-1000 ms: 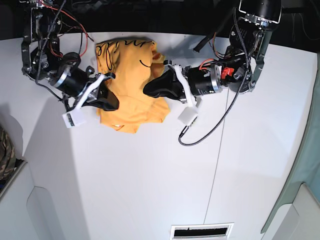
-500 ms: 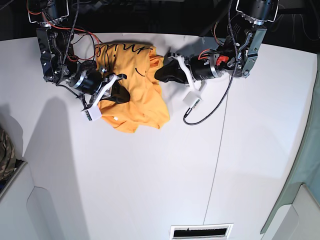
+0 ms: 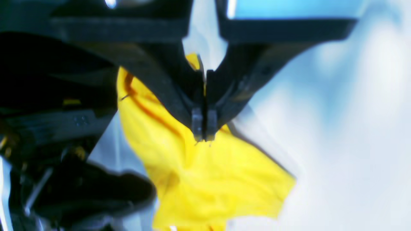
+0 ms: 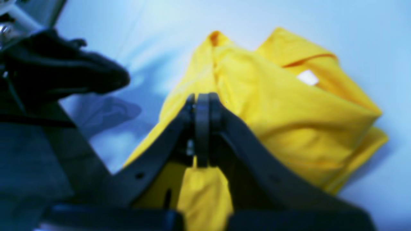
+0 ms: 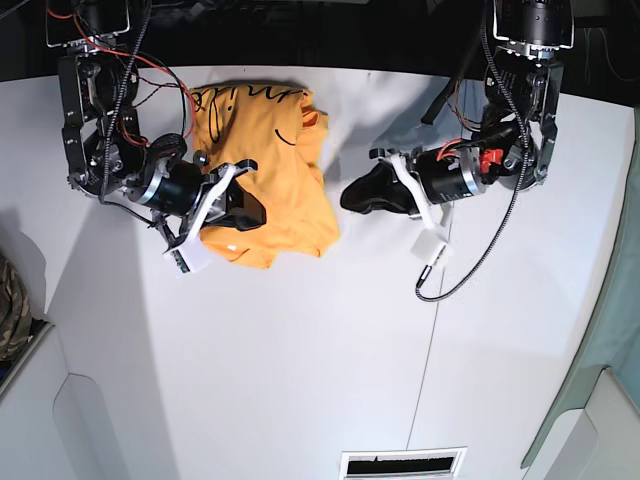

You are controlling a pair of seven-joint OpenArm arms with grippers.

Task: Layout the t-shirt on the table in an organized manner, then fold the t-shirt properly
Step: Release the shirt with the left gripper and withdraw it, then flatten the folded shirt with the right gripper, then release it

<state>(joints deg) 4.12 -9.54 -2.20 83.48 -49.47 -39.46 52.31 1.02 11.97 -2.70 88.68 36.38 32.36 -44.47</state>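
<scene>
The orange-yellow t-shirt [image 5: 285,165] lies crumpled on the white table [image 5: 300,350] at the back, with black lettering at its far edge. It also shows in the left wrist view [image 3: 208,179] and the right wrist view [image 4: 289,122], with a white tag [image 4: 306,77]. My right gripper [image 5: 255,210] is shut and lies over the shirt's near left part. In its wrist view the right gripper [image 4: 202,102] shows no cloth between the pads. My left gripper [image 5: 347,197] is shut and empty, just right of the shirt. In its wrist view the left gripper [image 3: 204,133] is above the cloth.
A black cable [image 5: 470,265] hangs from the left arm over the table. A camouflage-patterned object [image 5: 10,310] is at the left edge. A vent [image 5: 402,462] is at the near edge. A teal curtain [image 5: 610,330] is at the right.
My left gripper has left the shirt's right edge and moved down and to the right, off the cloth. My right gripper has shifted slightly nearer over the shirt. The shirt lies flatter.
</scene>
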